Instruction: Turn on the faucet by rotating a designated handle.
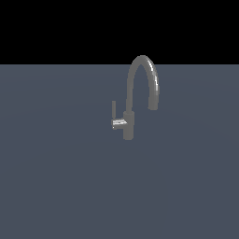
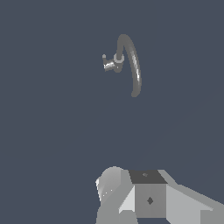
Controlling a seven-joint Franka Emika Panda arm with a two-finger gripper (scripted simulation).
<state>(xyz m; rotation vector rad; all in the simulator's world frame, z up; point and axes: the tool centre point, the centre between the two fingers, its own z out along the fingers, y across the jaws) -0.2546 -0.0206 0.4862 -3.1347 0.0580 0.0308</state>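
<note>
No writing or brand mark can be read on anything. In the exterior view the handle (image 1: 113,110) stands upright just left of the faucet (image 1: 130,124), on a shiny stub (image 1: 119,123), and the spout (image 1: 144,79) arches to the faucet's right over the grey floor (image 1: 56,186). The gripper (image 2: 146,199) shows only in the wrist view, well apart from the faucet (image 2: 127,61); whether it is wide or narrow cannot be told.
</note>
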